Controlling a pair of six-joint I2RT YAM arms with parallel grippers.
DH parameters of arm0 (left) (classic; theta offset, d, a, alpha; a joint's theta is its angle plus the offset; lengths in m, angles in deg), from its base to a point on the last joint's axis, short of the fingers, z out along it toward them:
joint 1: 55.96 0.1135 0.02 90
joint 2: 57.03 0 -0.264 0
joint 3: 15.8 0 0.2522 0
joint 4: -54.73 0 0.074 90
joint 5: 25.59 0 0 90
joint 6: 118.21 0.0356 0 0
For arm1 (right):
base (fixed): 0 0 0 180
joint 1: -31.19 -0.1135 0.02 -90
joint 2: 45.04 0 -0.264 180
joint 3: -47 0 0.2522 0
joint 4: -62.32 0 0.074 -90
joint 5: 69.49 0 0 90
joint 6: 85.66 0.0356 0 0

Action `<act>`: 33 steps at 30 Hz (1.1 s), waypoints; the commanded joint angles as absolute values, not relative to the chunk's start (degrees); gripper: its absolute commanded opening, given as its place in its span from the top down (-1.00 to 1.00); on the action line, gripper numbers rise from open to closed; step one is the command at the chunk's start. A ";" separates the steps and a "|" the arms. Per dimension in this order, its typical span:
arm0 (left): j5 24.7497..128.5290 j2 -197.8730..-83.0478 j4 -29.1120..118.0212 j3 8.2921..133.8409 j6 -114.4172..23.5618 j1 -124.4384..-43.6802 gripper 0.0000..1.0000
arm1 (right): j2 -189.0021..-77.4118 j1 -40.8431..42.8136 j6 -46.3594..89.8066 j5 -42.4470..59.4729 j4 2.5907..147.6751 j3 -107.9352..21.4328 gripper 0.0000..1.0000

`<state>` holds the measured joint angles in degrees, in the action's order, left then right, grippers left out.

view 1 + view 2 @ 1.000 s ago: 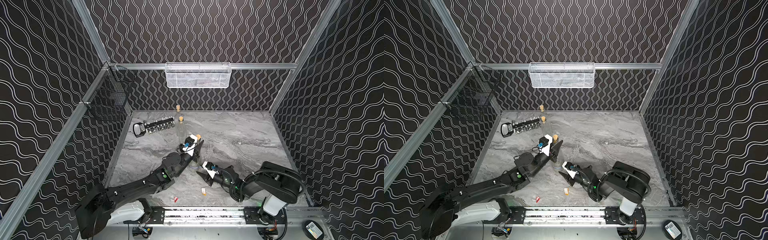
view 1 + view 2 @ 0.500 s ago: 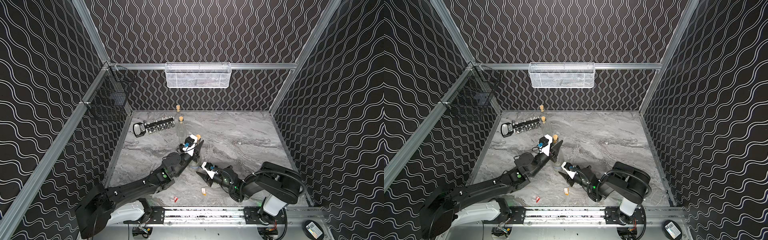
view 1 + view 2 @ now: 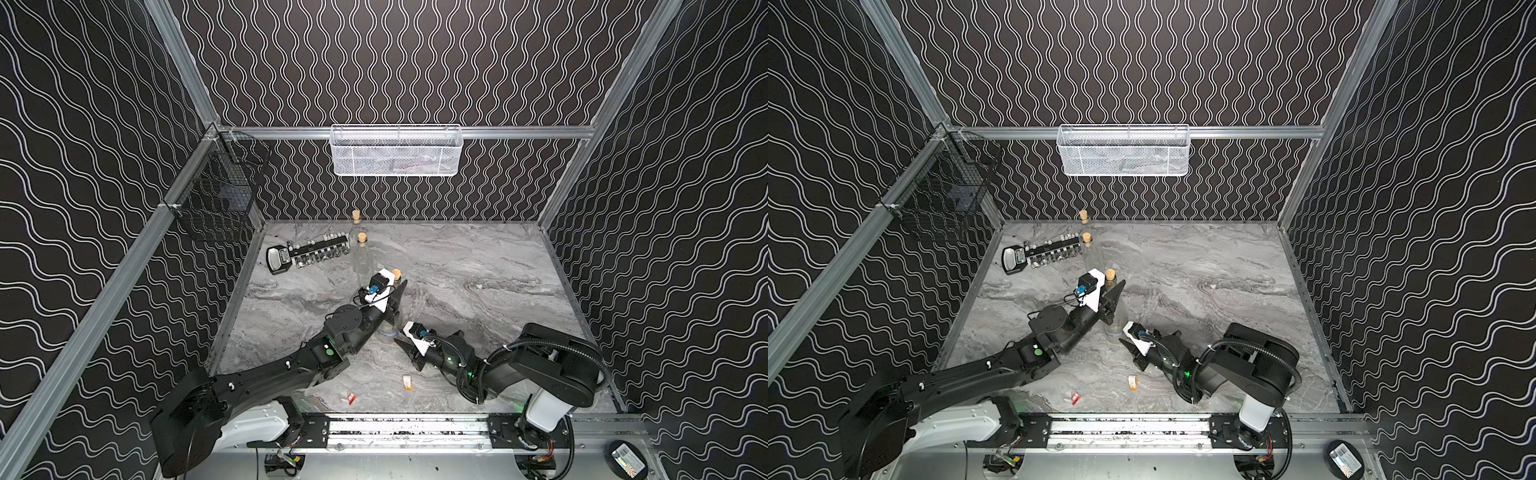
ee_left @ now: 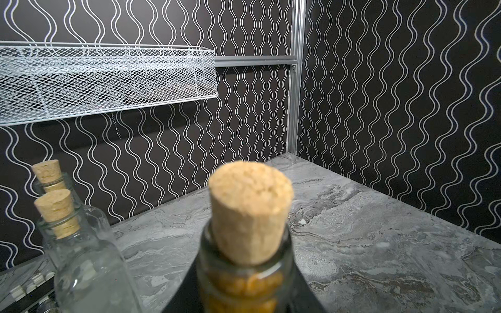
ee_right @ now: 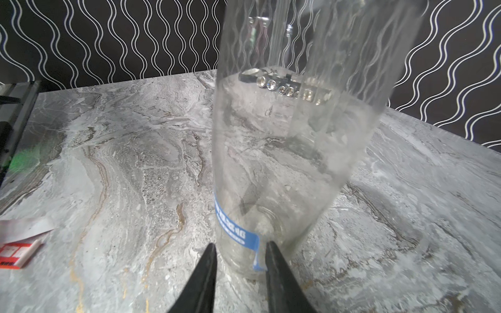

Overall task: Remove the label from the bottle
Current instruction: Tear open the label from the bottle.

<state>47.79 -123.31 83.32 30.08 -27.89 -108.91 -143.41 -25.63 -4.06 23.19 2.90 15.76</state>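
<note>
A clear glass bottle (image 3: 390,328) (image 3: 1115,328) with a cork stands upright near the table's front middle. My left gripper (image 3: 397,297) (image 4: 245,287) is shut on the bottle's neck just under the cork (image 4: 250,211). A blue label (image 5: 235,230) wraps the bottle (image 5: 292,135) near its base, and one end has peeled off into a loose flap (image 5: 257,257). My right gripper (image 3: 405,352) (image 3: 1129,353) (image 5: 241,245) lies low at the base, open. Its jaws stand to either side of the flap, and the flap hangs against one finger (image 5: 273,260).
Two more corked glass bottles (image 3: 360,253) (image 3: 355,220) stand behind, beside a socket rail (image 3: 311,255). Paper scraps (image 3: 408,382) (image 3: 351,398) lie near the front edge. A white mesh basket (image 3: 395,149) hangs on the back wall and a black wire basket (image 3: 216,199) on the left.
The right gripper's jaws have narrowed around the label flap at the bottle's base. The left gripper and the bottle have stayed put.
</note>
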 commanded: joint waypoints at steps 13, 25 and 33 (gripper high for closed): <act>51.24 -123.91 72.36 29.66 -31.37 -109.23 1.00 | -143.49 -25.68 -4.10 23.59 2.33 14.70 0.54; 51.10 -123.92 72.45 29.77 -31.53 -109.22 1.00 | -143.48 -25.64 -4.10 23.97 3.04 14.34 0.73; 50.89 -123.80 72.61 29.67 -31.60 -109.22 1.00 | -142.88 -25.68 -4.01 24.28 3.53 14.33 0.85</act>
<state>47.77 -123.31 83.12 30.19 -27.87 -108.91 -143.30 -25.65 -4.06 24.15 5.34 14.89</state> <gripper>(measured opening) 0.315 0.083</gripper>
